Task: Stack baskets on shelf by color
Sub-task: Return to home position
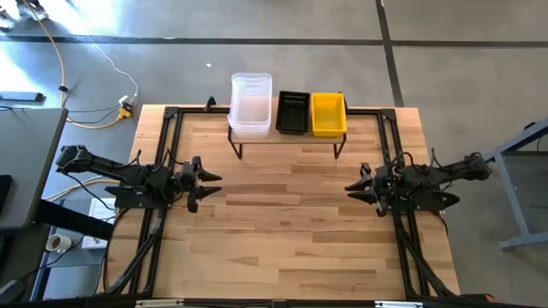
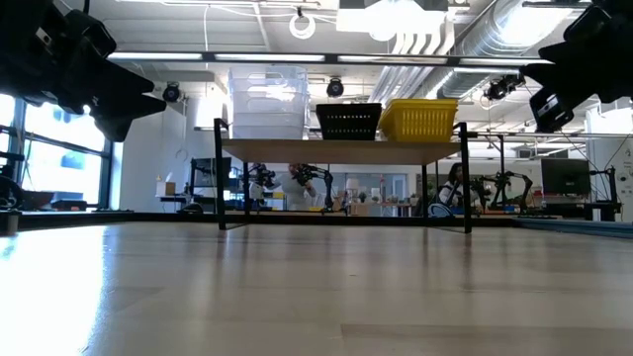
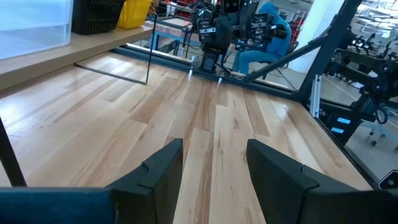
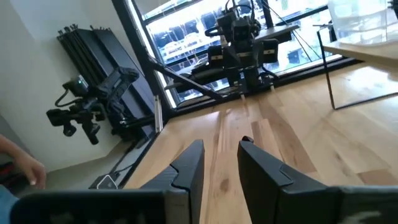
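Observation:
The shelf (image 1: 287, 137), a light-wood plank on thin black legs, stands at the table's far edge. On it sit a stack of clear baskets (image 1: 251, 104) at its left, a black mesh basket (image 1: 292, 112) in the middle and a yellow basket (image 1: 329, 114) at its right; the low view shows the clear stack (image 2: 267, 102) tallest. My left gripper (image 1: 208, 183) hovers open near the table's left side, pointing right. My right gripper (image 1: 355, 188) hovers open near the right side, pointing left. Both hold nothing.
The wooden table (image 1: 287, 239) has black frame rails along its left and right sides. Bare wood lies between the two grippers and toward the near edge. A person's hand (image 4: 22, 171) shows beyond the table in the right wrist view.

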You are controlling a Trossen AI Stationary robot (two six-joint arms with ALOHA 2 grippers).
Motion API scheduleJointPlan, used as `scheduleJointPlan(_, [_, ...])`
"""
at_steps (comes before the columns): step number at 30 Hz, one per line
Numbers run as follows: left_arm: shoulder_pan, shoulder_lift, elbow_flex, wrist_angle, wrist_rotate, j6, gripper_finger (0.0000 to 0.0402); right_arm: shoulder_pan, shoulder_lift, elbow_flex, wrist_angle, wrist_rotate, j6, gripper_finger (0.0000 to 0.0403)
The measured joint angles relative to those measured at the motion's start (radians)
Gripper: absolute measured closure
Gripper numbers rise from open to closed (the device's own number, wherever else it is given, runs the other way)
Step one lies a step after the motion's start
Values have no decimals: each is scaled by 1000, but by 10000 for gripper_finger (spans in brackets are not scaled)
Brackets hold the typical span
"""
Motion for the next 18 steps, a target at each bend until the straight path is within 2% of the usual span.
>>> scheduleJointPlan(18, [0, 0, 0, 0, -3, 0, 233, 0, 7, 0, -2, -3, -38, 319])
